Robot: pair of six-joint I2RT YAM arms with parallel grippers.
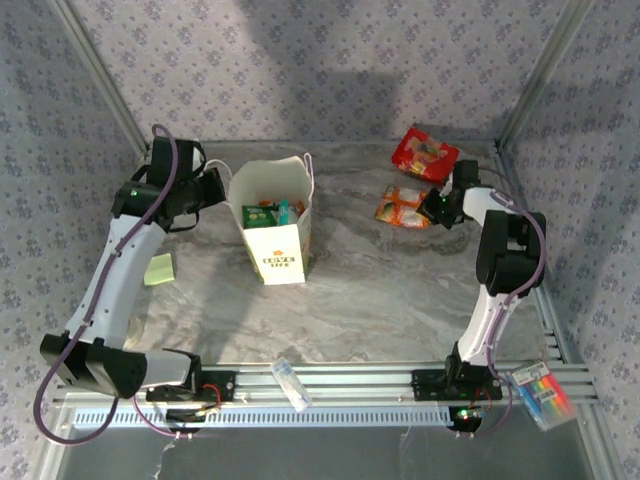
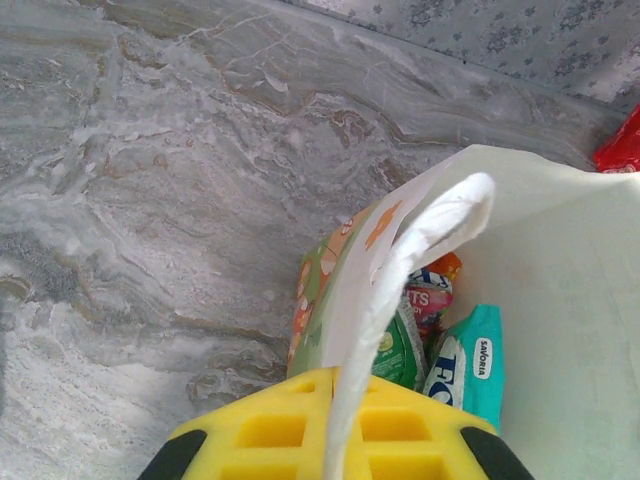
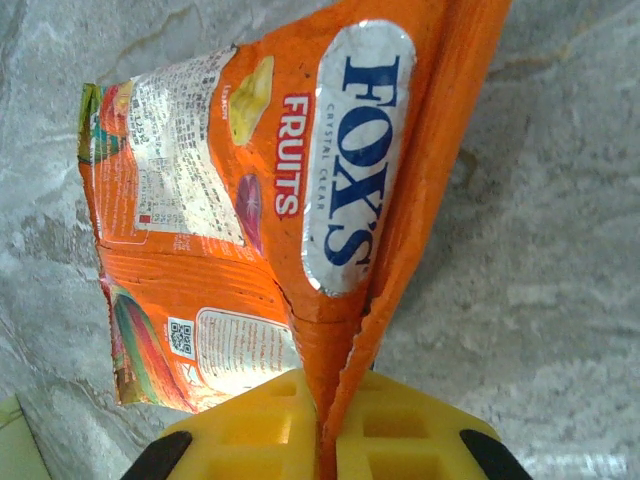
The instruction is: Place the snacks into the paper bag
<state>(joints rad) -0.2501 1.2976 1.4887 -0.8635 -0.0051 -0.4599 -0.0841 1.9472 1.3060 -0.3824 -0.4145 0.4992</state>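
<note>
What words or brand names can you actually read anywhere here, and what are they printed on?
"FOX'S": on the orange packet.
"CRYSTAL CLEAR": same packet, small letters beside the brand.
"FRUITS": same packet.
"SAVORIA": on the teal packet.
"LOVE LIFE": green letters on the paper bag.
Too small to read: the orange packet's fine print.
Too blurred to read: the print on the red packet.

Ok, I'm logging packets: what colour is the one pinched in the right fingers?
The packet is orange, with blue FOX'S lettering; clearest in the right wrist view.
</note>
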